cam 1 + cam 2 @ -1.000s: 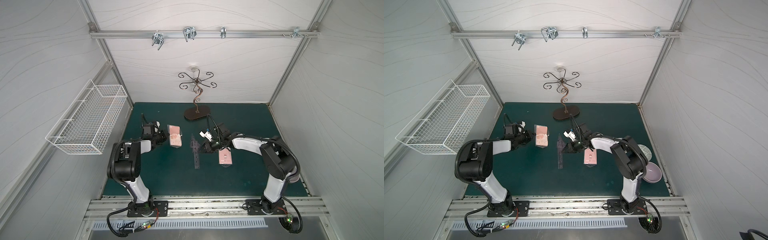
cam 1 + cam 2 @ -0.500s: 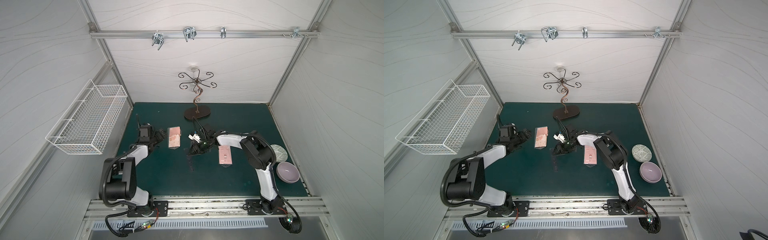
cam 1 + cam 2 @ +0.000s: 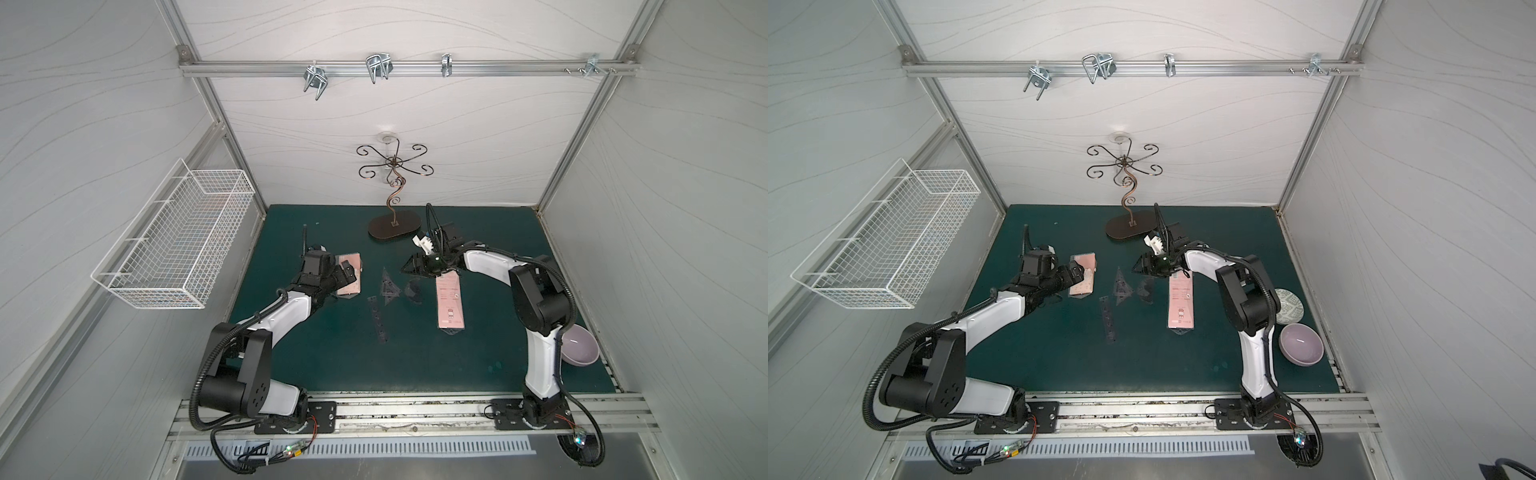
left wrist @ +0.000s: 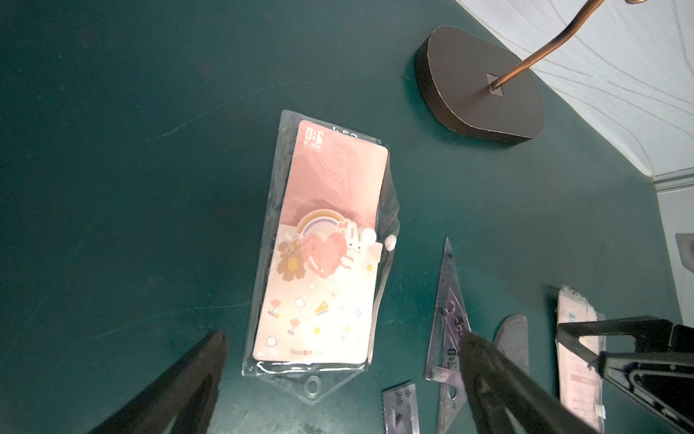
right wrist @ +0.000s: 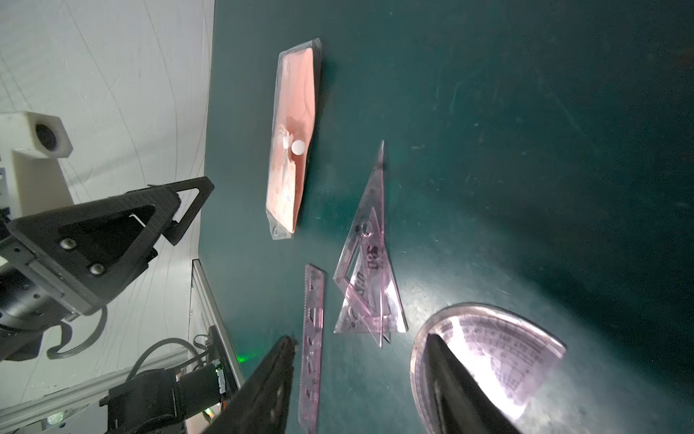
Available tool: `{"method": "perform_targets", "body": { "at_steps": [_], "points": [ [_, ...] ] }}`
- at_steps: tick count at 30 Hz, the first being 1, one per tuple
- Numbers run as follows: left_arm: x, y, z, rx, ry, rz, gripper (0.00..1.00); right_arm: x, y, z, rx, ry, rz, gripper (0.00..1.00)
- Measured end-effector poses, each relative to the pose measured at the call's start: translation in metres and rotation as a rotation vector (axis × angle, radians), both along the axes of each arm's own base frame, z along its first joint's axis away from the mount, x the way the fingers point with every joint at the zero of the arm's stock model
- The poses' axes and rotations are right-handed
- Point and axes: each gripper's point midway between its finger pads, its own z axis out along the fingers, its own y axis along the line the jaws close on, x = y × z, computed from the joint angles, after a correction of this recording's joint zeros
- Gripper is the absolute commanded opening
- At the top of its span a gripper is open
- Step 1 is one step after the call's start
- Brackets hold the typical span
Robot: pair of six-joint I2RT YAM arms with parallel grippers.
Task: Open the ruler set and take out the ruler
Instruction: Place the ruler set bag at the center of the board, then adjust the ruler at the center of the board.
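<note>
White arm links (image 3: 291, 318), black joints (image 3: 540, 303), ribbed black cables (image 3: 204, 365); left end effector (image 3: 348, 270) black, triangular, silver screws (image 5: 68, 244).

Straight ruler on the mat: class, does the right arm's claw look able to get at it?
Probably yes. The straight ruler lies bare on the mat, nothing over it, near the open right claw; set squares lie beside it. Being flat, it may resist pinching.

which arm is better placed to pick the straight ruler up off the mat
Right, probably. The right gripper is open and the ruler lies lengthwise just beside one finger, almost whole in its wrist view. The left gripper hangs over the pouch and sees only the ruler's end.
</note>
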Motion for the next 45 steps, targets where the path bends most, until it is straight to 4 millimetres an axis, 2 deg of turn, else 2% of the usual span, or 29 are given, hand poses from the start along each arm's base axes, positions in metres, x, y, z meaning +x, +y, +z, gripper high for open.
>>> {"method": "perform_targets", "body": {
  "at_steps": [3,10,17,34,39,45],
  "points": [
    [0.000,0.001,-0.001,0.007,0.002,0.001,0.99,-0.006,0.015,-0.002,0.005,-0.001,0.035,0.46],
    [-0.001,0.002,-0.004,0.014,0.012,0.001,0.99,-0.014,0.043,-0.010,0.010,0.005,0.093,0.45],
    [-0.002,0.002,-0.007,0.017,0.023,0.001,0.99,-0.016,0.042,-0.032,-0.029,0.039,0.087,0.45],
    [-0.004,0.002,-0.013,0.021,0.042,0.000,0.99,-0.017,0.037,-0.049,-0.064,0.049,0.072,0.43],
    [-0.004,0.002,-0.013,0.022,0.043,-0.001,0.98,-0.020,0.042,-0.050,-0.057,0.046,0.085,0.42],
    [-0.004,0.002,-0.013,0.023,0.044,-0.002,0.99,-0.027,0.059,-0.049,-0.026,0.043,0.122,0.41]
  ]
}}
